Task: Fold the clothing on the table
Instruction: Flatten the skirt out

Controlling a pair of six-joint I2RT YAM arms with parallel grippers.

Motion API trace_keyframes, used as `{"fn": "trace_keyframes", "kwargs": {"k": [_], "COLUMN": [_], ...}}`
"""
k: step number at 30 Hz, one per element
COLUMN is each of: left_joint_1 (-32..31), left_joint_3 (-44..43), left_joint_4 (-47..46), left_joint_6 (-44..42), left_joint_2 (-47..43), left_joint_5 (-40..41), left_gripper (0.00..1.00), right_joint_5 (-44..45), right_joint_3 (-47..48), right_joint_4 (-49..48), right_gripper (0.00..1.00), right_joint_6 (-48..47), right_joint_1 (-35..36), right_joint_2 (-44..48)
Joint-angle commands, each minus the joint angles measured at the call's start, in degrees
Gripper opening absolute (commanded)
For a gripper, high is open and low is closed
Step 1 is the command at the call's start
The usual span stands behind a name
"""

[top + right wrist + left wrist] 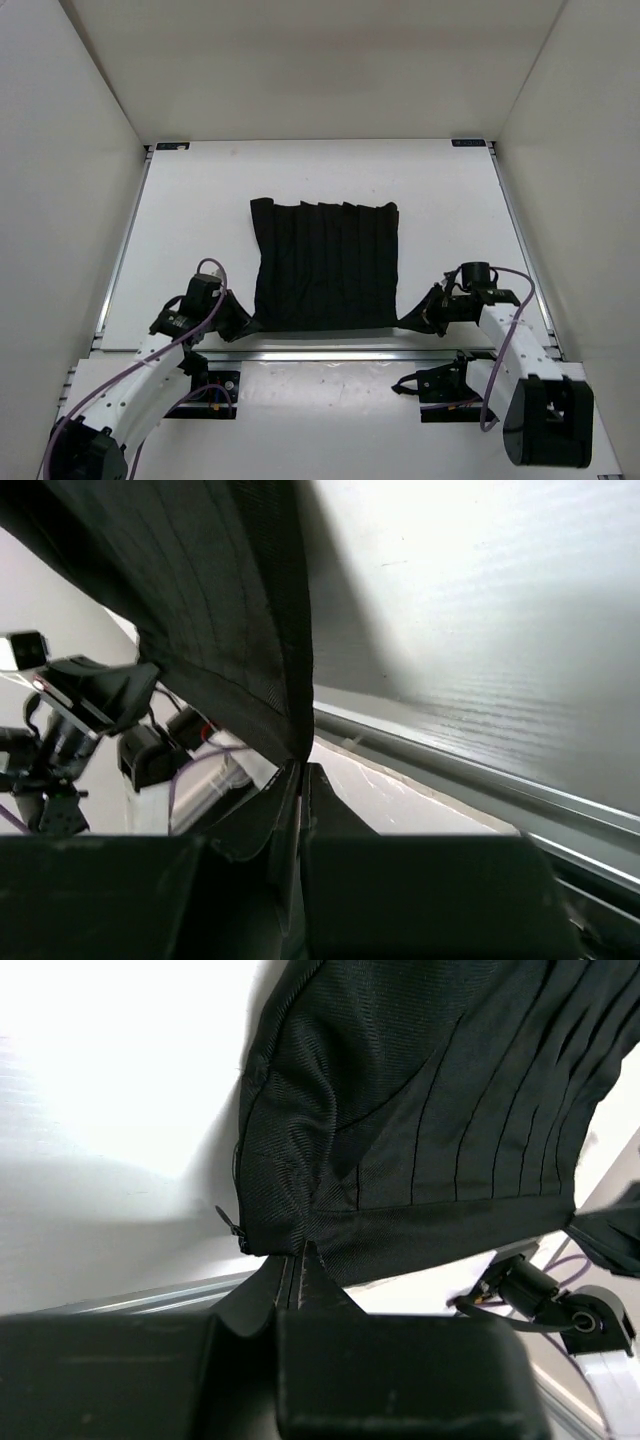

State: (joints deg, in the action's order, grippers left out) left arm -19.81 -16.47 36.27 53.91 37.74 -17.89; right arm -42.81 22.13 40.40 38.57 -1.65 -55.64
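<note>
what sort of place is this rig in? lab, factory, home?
Most likely a lab test cell: plain white walls box in a white table with metal rails, the left arm and right arm are bolted at its near edge, and black clothing lies on it.

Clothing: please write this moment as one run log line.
clothing: spread on table; left gripper: shut on near-left corner; right gripper: shut on near-right corner

The clothing (325,265) is plain black, patterned only by vertical pleat ridges and thin stitched lines running down it. The desk (200,205) is matte white, edged with silver rails (330,353) and small black corner brackets (172,146). The left pincer (243,322) and right pincer (422,318) are black, on white arms (150,372) trailing purple cables (213,263)
</note>
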Motion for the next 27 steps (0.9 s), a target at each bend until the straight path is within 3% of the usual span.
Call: {"fn": "trace_keyframes", "kwargs": {"k": [1, 3, 7, 12, 15, 16, 17, 18, 20, 22, 27], "left_joint_1": [0.6, 0.9, 1.5, -1.3, 0.0, 0.0, -0.3, -0.6, -0.5, -0.5, -0.1], "left_joint_3": [-1.8, -4.5, -6.4, -3.1, -0.9, 0.1, 0.6, 0.9, 1.4, 0.7, 1.9], "left_joint_4": [3.5, 2.2, 1.2, 2.0, 1.6, 1.1, 0.6, -0.4, -1.6, -0.4, -0.5], "left_joint_6": [-0.6, -1.8, -4.5, 0.6, 0.5, 0.5, 0.6, 0.8, 0.7, -0.1, 0.3], "left_joint_2": [0.1, 3.6, 10.5, 4.5, 3.0, 3.6, 3.8, 3.9, 3.7, 3.0, 1.4], "left_joint_5": [6.9, 8.7, 7.8, 6.6, 4.9, 4.5, 4.3, 3.5, 2.3, 2.1, 2.4], "left_gripper": [0.00, 0.00, 0.00, 0.00, 0.00, 0.00, 0.00, 0.07, 0.35, 0.46, 0.60], "right_joint_5": [6.2, 4.3, 4.3, 2.6, 5.3, 6.6, 7.2, 7.6, 8.5, 9.2, 9.5], "right_joint_3": [-0.6, -2.7, -0.2, 1.4, 2.4, 2.7, 2.7, 2.7, 3.1, 2.6, 0.4], "right_joint_4": [3.3, -1.6, -4.5, -4.0, -3.0, -2.4, -2.8, -3.0, -3.9, -5.1, -9.4], "right_gripper": [0.00, 0.00, 0.00, 0.01, 0.19, 0.35, 0.41, 0.49, 0.56, 0.58, 0.56], "right_joint_6": [1.8, 4.1, 4.2, 1.9, 0.5, 0.2, -0.1, 0.1, 1.0, 1.4, 3.7], "right_joint_1": [-2.7, -4.0, -1.3, 0.4, 5.0, 6.2, 7.8, 8.8, 10.5, 12.5, 16.3], "right_joint_2": [6.3, 8.2, 2.5, 0.4, -0.9, -2.0, -2.5, -3.6, -4.5, -4.9, -6.1]}}
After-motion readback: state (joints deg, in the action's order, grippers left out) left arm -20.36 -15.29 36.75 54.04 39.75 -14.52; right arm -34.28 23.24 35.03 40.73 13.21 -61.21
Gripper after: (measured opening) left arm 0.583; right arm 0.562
